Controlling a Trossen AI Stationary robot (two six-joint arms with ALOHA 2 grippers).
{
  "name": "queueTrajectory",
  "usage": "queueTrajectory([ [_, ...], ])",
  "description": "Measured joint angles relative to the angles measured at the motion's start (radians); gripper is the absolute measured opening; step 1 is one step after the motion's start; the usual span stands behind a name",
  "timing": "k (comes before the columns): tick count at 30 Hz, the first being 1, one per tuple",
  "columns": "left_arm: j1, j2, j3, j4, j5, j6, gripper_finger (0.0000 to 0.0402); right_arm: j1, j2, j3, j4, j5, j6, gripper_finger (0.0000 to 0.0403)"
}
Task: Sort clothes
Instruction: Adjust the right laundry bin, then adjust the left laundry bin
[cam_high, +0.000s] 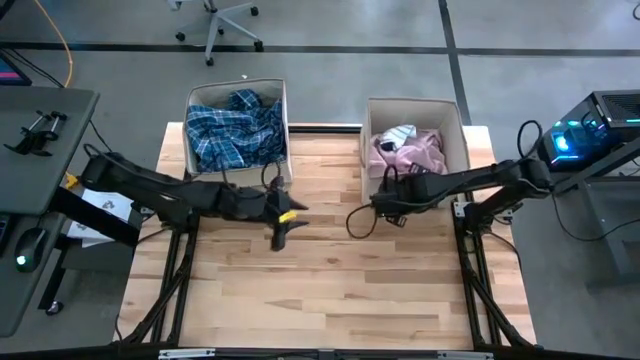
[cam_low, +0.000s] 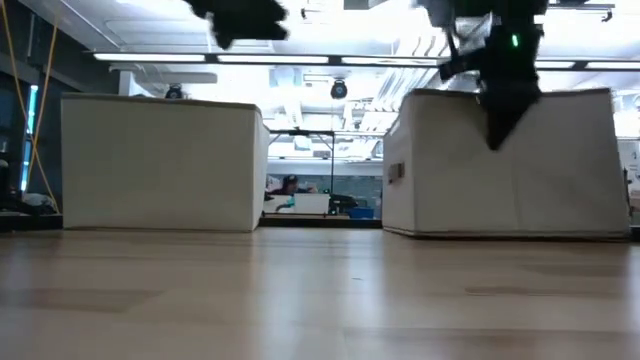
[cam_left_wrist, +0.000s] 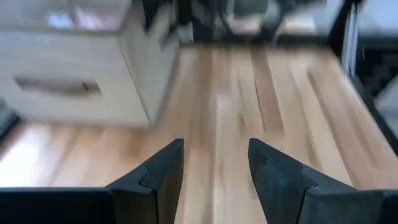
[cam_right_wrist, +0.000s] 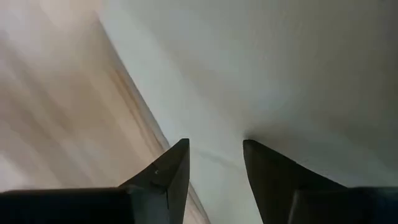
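A blue-white plaid shirt (cam_high: 235, 128) lies in the left beige box (cam_high: 190, 125). A pale pink garment (cam_high: 408, 152) with a white piece on top lies in the right beige box (cam_high: 458, 130). My left gripper (cam_high: 281, 238) hovers open over bare table just in front of the left box, with nothing between its fingers (cam_left_wrist: 216, 146). My right gripper (cam_high: 378, 208) stands open above the table beside the near left corner of the right box, with nothing between its fingers. It points down at the box's pale wall (cam_right_wrist: 280, 74). In the low view the right gripper (cam_low: 497, 135) hangs in front of that box.
Both boxes stand side by side at the table's far edge with a narrow gap (cam_high: 325, 150) between them. Bare wooden table (cam_high: 330, 290) stretches across the middle and near side. A black cable loop (cam_high: 356, 222) hangs by my right wrist.
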Motion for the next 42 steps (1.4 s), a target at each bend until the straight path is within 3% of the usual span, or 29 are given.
queueTrajectory([
  [6, -0.114, -0.008, 0.049, -0.484, -0.012, -0.272, 0.0161, 0.167, -0.001, 0.155, 0.097, 0.118, -0.028, 0.0142],
  [10, -0.179, -0.006, 0.049, -0.697, -0.238, -0.481, 0.0150, 0.252, -0.001, 0.205, 0.237, 0.209, -0.120, 0.0142],
  [14, -0.219, -0.031, 0.096, -0.795, -0.478, -0.444, 0.0139, 0.286, -0.001, 0.226, 0.339, 0.210, -0.238, 0.0142],
  [20, -0.088, -0.094, 0.194, -0.864, -0.587, -0.249, 0.0136, 0.288, -0.001, 0.224, 0.370, 0.200, -0.287, 0.0142],
  [23, 0.050, -0.134, 0.186, -0.870, -0.540, -0.136, 0.0136, 0.288, -0.001, 0.223, 0.367, 0.193, -0.269, 0.0142],
  [27, 0.229, -0.150, 0.146, -0.871, -0.318, -0.022, 0.0136, 0.292, -0.001, 0.223, 0.365, 0.182, -0.262, 0.0142],
  [31, 0.329, -0.132, 0.118, -0.861, -0.151, 0.027, 0.0131, 0.293, -0.001, 0.223, 0.366, 0.155, -0.256, 0.0142],
  [34, 0.344, -0.121, 0.110, -0.862, -0.078, 0.040, 0.0103, 0.293, -0.001, 0.223, 0.366, 0.154, -0.251, 0.0142],
  [38, 0.299, -0.119, 0.110, -0.853, 0.002, -0.039, 0.0019, 0.293, -0.001, 0.223, 0.365, 0.154, -0.247, 0.0142],
  [42, 0.211, -0.127, 0.119, -0.853, 0.071, -0.135, 0.0011, 0.293, -0.001, 0.223, 0.365, 0.154, -0.246, 0.0142],
])
